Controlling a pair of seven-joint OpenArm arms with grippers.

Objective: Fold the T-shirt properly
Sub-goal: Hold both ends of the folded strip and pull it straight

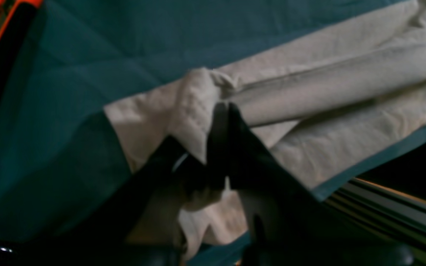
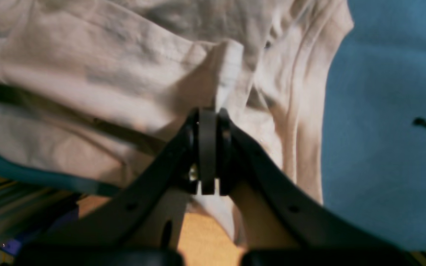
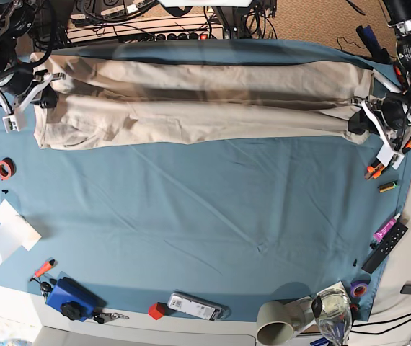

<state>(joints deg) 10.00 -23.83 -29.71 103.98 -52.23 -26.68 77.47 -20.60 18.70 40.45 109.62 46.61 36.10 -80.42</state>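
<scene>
The beige T-shirt [image 3: 191, 97] lies stretched in a long folded band across the far part of the teal table cloth [image 3: 205, 216]. My left gripper [image 3: 358, 119] is at the band's right end, shut on a bunched fold of the T-shirt [image 1: 194, 107] in the left wrist view, jaws together [image 1: 222, 111]. My right gripper [image 3: 41, 97] is at the band's left end, shut on a fold of the T-shirt [image 2: 227, 70] near the sleeve and collar seams, tips pressed together [image 2: 208, 114].
Near the front edge stand a white cup [image 3: 3, 245], a blue device [image 3: 70, 297], a phone-like box [image 3: 195, 306], a grey mug [image 3: 277, 321] and a glass [image 3: 333, 313]. A red tape ring [image 3: 4, 169] lies left. Markers and a remote [image 3: 384, 245] lie right. Cables run behind the table.
</scene>
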